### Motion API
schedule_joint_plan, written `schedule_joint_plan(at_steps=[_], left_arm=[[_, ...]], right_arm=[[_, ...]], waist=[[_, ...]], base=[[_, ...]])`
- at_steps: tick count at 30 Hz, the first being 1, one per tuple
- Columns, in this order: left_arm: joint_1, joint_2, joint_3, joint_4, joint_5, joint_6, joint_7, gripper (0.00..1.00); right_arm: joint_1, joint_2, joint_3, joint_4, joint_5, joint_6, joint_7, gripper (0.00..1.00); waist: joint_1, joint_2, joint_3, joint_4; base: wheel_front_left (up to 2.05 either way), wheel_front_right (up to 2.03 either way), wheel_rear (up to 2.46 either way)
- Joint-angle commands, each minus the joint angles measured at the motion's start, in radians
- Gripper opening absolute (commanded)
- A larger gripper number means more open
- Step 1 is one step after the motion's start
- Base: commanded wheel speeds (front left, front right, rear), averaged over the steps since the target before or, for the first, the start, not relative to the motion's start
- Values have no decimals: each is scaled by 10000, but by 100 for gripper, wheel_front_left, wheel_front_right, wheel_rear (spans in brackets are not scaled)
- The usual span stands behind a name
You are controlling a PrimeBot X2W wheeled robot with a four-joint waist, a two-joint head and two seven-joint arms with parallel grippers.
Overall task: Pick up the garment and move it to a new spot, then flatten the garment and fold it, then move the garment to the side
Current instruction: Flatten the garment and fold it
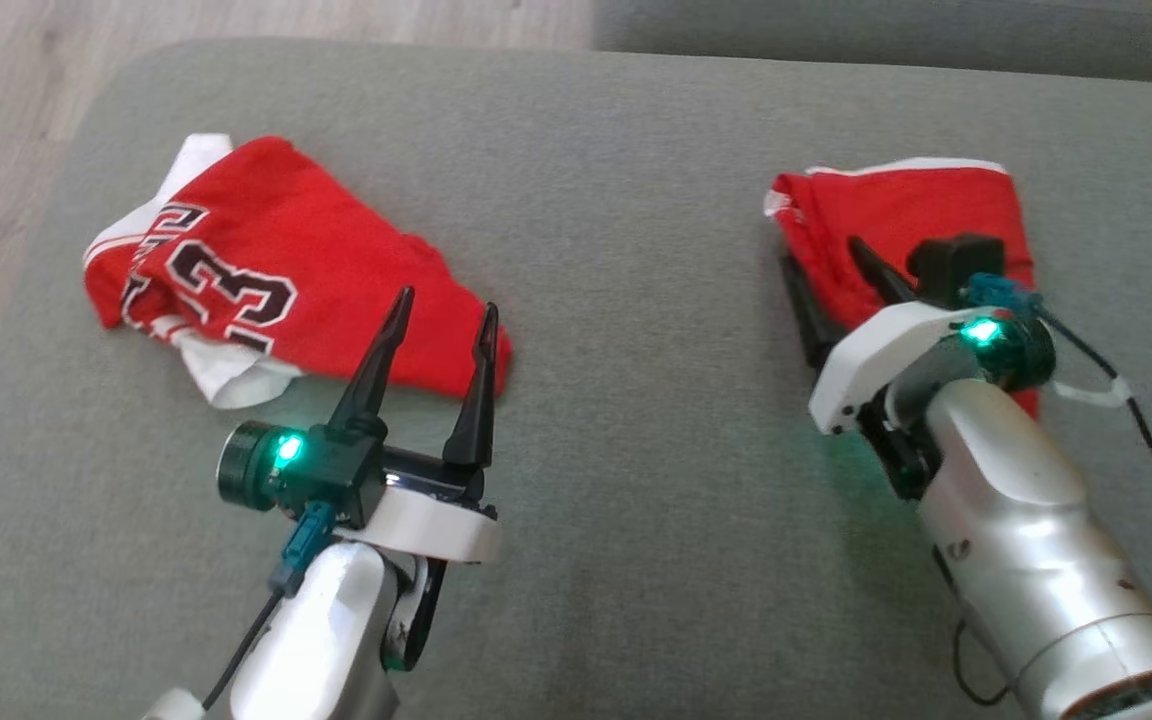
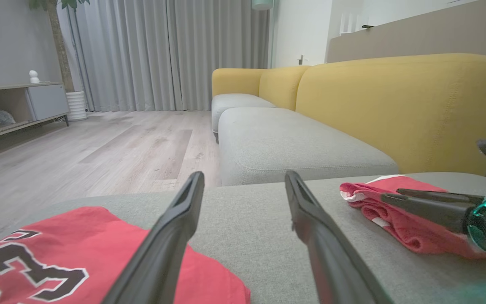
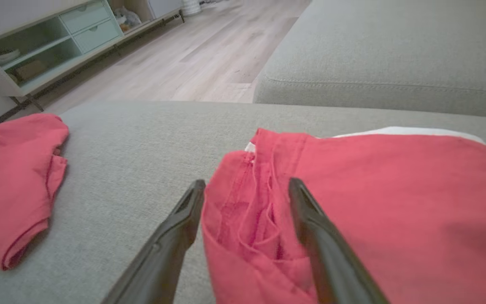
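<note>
Straddling the folded red garment's (image 1: 916,210) left edge with the right gripper's (image 1: 821,255) wide, unclosed jaws, far nearer than the equally open left gripper (image 1: 446,300).

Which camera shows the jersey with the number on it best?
The head view: the whole jersey lies crumpled on the grey cushion, its 3 plain to read. The left wrist view catches a corner of it with one digit; the right wrist view, a red edge with scraps of print.
</note>
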Motion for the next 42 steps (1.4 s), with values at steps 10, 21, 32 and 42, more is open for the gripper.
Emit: schedule_joint_plan(at_steps=[10,21,32,42], left_arm=[[-166,247,548,-501,-134,169,-51,100],[420,83,799,-554,-223,100,-51,100],[905,-69,1147,-507,-57,13,-51,100],[171,-165,1071,-657,221,-259,-51,100]], right_arm=[[-212,-1291,-746,-1466,-24,-7,-1125,100],[2638,-1431,-3352,-4456,-1580,-7,-1353,100],[4959,57,-4399,-6934,-2675,-7,-1051,100],[3865,136,-4253,-7480,-3007,-7,-185,0]], waist=[[0,0,-679,-1198],[0,0,-1214,-1884],[0,0,-1075,-1924],[0,0,325,-1234]], base=[[0,0,0],[0,0,0],[0,0,0],[0,0,0]])
